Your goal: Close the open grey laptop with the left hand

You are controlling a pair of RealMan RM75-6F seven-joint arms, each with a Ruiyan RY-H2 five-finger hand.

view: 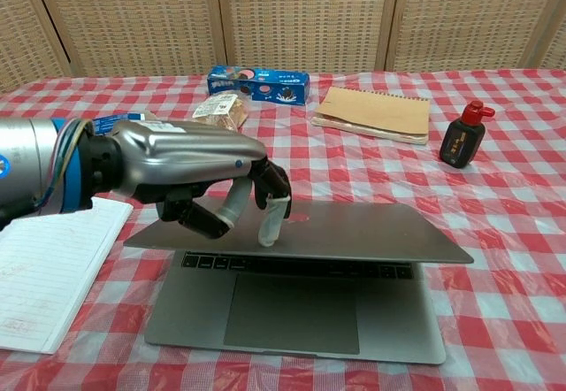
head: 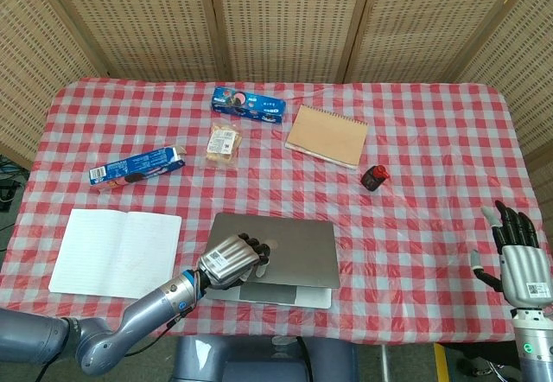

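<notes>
At the near edge of a red-checked table (head: 432, 131), the lid of a grey laptop (view: 354, 232) is pressed down by the left hand (view: 208, 187), whose fingertips (view: 270, 230) rest on the lid's outer face with nothing gripped. A gap is left between lid and keyboard, so the closing is judged nearly but not fully done. The step is best finished by an even, slow downward push near the lid's middle, so that the base is not tipped or slid toward the table's edge and the screen is not slammed.

Left of the laptop an open notebook (head: 112, 252) is laid flat; its writing is too faint to be read. Beyond it a blue biscuit box (head: 136, 167) is seen, its lettering too small to be read. A second blue packet (view: 258, 84) behind is marked in the manner of Oreo, though this cannot be confirmed. A clear snack bag (head: 223, 143), a tan spiral pad (head: 327, 136) and a small dark bottle with red cap (view: 463, 136) are ranged toward the right. The right hand (head: 521, 257) is held clear at the far right, fingers spread, holding nothing.
</notes>
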